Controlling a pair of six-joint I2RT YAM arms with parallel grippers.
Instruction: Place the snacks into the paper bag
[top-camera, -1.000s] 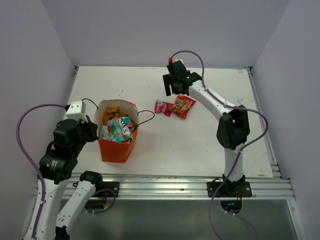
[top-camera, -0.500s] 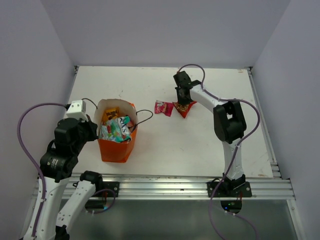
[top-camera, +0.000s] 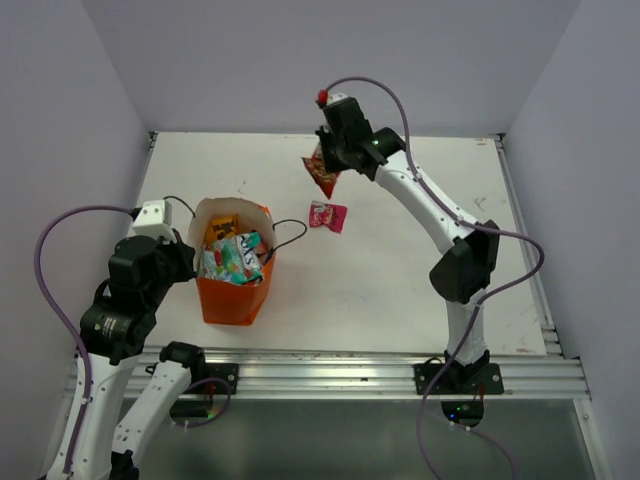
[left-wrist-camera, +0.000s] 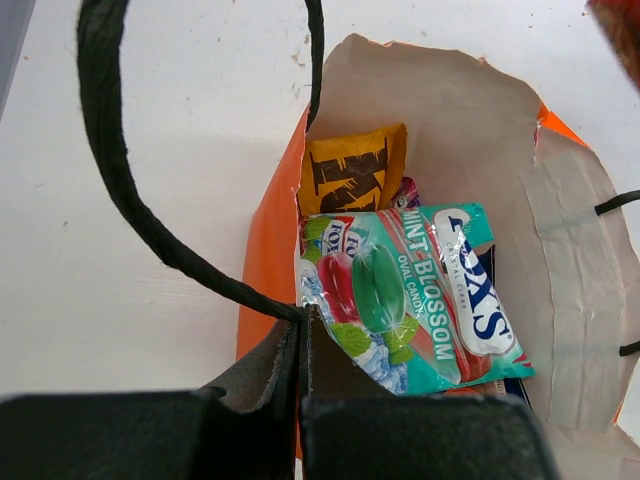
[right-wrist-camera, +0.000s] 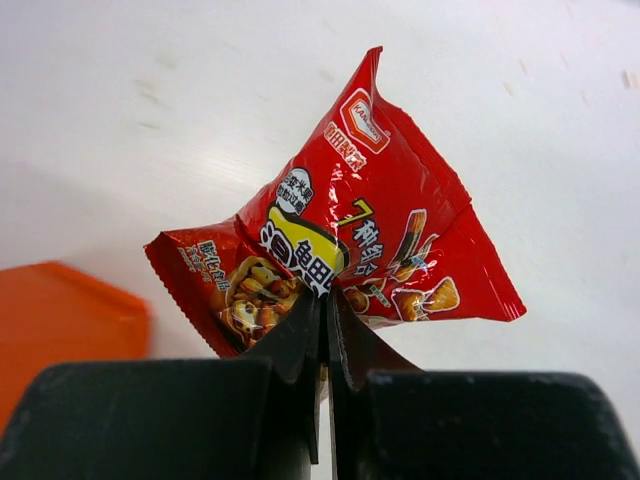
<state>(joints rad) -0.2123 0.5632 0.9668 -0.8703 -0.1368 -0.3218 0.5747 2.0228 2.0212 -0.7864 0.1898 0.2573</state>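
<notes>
Red packet (right-wrist-camera: 345, 235), pinched in right hand (right-wrist-camera: 324, 305)

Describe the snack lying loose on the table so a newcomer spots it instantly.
Start at the orange paper bag standing left on the table; just right of its cord handle lies a small pink packet. It is the only snack flat on the tabletop: the other packets sit inside the bag, and the red packet hangs pinched in the right gripper.

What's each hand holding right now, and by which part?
The right hand pinches the red snack packet at the middle of one edge, crumpling it there. The left hand is shut on the paper bag at its rim.
</notes>
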